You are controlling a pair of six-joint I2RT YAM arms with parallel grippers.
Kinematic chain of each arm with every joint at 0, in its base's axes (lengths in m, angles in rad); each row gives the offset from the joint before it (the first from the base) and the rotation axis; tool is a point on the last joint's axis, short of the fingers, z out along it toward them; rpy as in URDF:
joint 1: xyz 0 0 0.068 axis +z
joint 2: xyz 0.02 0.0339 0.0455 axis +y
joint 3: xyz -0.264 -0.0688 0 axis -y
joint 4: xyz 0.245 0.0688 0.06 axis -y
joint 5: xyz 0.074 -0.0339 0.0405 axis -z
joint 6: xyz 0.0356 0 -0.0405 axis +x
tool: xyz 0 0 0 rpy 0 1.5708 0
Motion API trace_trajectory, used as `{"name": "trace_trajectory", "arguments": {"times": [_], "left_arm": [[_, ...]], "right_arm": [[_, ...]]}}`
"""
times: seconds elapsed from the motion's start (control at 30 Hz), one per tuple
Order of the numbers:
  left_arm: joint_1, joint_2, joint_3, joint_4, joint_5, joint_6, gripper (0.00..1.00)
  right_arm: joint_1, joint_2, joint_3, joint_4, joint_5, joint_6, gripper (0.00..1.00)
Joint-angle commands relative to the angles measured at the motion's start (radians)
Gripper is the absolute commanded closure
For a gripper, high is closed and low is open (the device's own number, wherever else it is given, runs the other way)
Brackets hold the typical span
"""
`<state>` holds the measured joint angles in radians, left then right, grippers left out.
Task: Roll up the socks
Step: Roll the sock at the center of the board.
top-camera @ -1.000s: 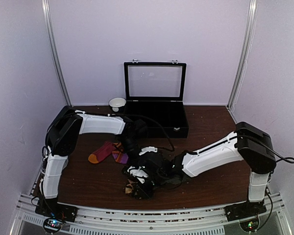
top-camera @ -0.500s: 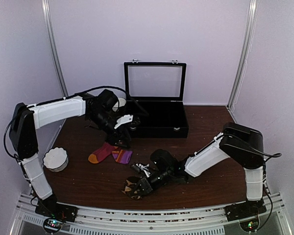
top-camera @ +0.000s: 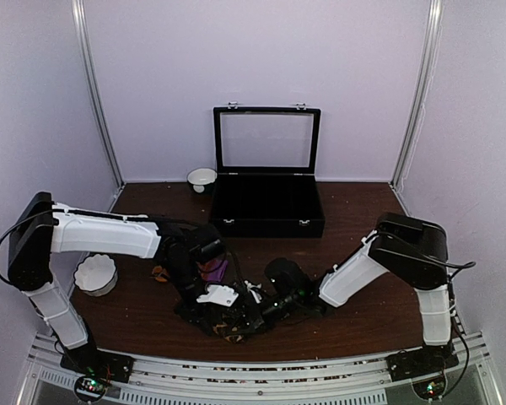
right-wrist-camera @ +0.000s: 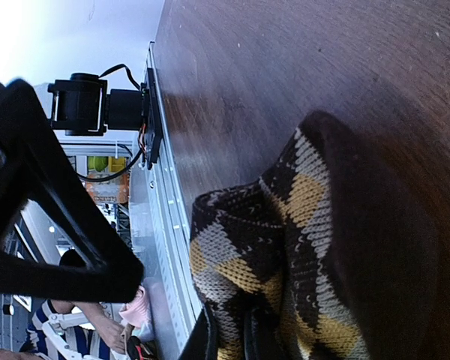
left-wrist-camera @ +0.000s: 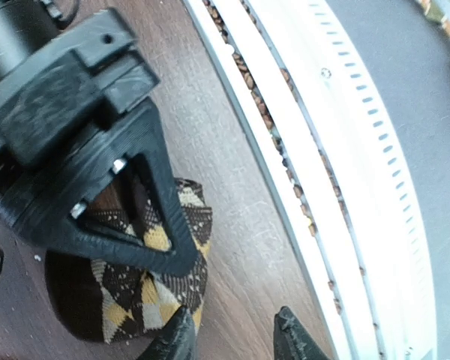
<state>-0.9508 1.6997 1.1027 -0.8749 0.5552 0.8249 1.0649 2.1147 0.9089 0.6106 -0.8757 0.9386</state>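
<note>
Brown argyle sock (left-wrist-camera: 127,300) lies bunched (the right gripper (right-wrist-camera: 229,339) is clamped on it). Beside it hovers the left gripper (left-wrist-camera: 232,339), fingers apart.

Soft, matt knit cloth forms the brown argyle sock (right-wrist-camera: 285,247). It sits on a dark wood table (right-wrist-camera: 285,67) with fine grain and a dull sheen. The left gripper (left-wrist-camera: 232,339) is matt black plastic, the edge rail (left-wrist-camera: 345,187) smooth pale metal, the arm shells (top-camera: 101,234) smooth white plastic, and the case lid (top-camera: 267,139) glossy and clear.
</note>
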Motion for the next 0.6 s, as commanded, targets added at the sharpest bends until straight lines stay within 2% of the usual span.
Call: {"name": "trace_trajectory", "arguments": {"times": [0.0,0.17,0.37,0.57], "left_arm": [[-0.043,-0.022,-0.038,0.122,-0.117,0.001,0.62],[-0.078,-0.009,-0.074,0.205,-0.22,0.001,0.61],[-0.083,0.018,-0.099,0.265,-0.297,-0.004,0.65],[-0.089,0.044,-0.116,0.252,-0.31,0.012,0.77]], "right_arm": [[0.005,0.127,-0.083,-0.259,0.121,0.049,1.0],[0.005,0.13,-0.083,-0.246,0.121,0.054,1.0],[0.005,0.129,-0.091,-0.221,0.116,0.064,0.99],[0.002,0.129,-0.116,-0.142,0.125,0.111,0.95]]}}
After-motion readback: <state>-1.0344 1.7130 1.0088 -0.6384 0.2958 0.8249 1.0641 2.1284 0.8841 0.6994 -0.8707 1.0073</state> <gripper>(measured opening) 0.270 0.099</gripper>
